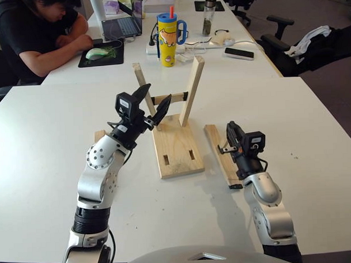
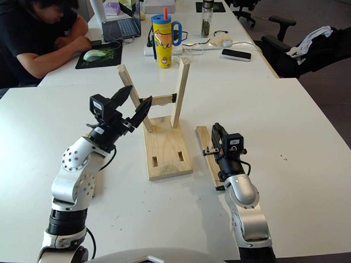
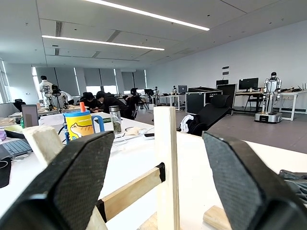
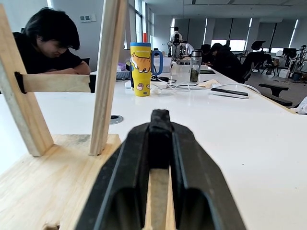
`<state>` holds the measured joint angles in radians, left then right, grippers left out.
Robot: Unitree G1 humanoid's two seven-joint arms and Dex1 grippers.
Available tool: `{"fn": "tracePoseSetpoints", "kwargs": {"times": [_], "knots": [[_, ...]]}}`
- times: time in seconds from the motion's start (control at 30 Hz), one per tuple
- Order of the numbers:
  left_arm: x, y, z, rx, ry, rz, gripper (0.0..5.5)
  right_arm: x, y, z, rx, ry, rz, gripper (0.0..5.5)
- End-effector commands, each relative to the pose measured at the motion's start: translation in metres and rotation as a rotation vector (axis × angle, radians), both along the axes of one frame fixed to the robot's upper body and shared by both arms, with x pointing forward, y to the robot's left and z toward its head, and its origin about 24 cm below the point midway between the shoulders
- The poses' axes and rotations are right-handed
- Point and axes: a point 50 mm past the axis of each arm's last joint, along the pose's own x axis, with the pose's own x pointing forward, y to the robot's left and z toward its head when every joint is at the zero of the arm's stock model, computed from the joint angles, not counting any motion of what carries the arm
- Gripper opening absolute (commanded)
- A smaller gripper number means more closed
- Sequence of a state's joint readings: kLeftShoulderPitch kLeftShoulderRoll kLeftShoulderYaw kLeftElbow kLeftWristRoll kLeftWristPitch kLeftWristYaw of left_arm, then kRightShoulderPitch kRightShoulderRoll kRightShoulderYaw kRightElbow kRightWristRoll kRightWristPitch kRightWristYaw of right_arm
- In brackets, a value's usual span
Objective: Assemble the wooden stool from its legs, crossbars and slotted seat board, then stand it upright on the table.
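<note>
- White table (image 1: 314, 132): the work surface on which all the stool parts lie.
- Slotted seat board (image 1: 179, 157): lies flat near the table's middle. Its long axis runs from 6 to 12 o'clock, and two open slots show at its 6 o'clock end.
- Two legs: the left leg (image 1: 140, 81) and the right leg (image 1: 194, 84) stand in the board's 12 o'clock end. They point upward and lean apart toward their tops.
- Loose wooden strip (image 1: 215, 139): lies flat on the table just beside the board, at its 3 o'clock, roughly parallel to it.
- Left gripper (image 1: 157, 93): raised above the table at the board's 11 o'clock. Its fingers are spread wide and hold nothing. The fingertips sit close to the left leg and the crossbar, and in the left wrist view the right leg shows between the two pads.
- Right gripper (image 1: 229, 126): is held above the loose strip and points toward 12 o'clock. Its fingers are closed on another crossbar, which stands up from the strip. The right wrist view shows the strip running beneath them.
- Yellow tumbler (image 1: 167, 39): stands on the farther table, at 12 o'clock from the stool parts.
- Crossbar (image 1: 166, 99): dark at both ends, it joins the two legs about halfway up.
- Short wooden piece (image 1: 99, 135): lies on the table at the board's 9 o'clock, partly hidden by the left arm.
</note>
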<state>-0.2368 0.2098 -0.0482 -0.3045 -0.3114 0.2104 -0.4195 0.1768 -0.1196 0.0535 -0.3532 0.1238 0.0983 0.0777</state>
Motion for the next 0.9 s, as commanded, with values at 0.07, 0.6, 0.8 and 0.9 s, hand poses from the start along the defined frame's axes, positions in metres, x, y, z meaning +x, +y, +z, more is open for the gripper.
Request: {"fn": "tracePoseSetpoints", "kwargs": {"times": [0.07, 0.6, 0.8, 0.9], "knots": [[0.005, 0.002, 0.003, 0.015, -0.019, 0.006, 3.40, -0.009, -0.006, -0.029, -0.026, 0.154, -0.027, 0.42], [0.010, 0.004, 0.001, 0.026, -0.044, 0.015, 3.40, 0.010, -0.005, 0.027, 0.002, -0.032, -0.011, 2.02], [0.003, 0.004, -0.005, 0.011, -0.037, 0.051, 3.40, 0.034, -0.005, 0.078, 0.021, -0.151, 0.027, 2.02], [0.002, 0.002, -0.006, 0.004, -0.037, 0.056, 3.40, 0.044, -0.002, 0.103, 0.049, -0.215, 0.059, 1.76]]}}
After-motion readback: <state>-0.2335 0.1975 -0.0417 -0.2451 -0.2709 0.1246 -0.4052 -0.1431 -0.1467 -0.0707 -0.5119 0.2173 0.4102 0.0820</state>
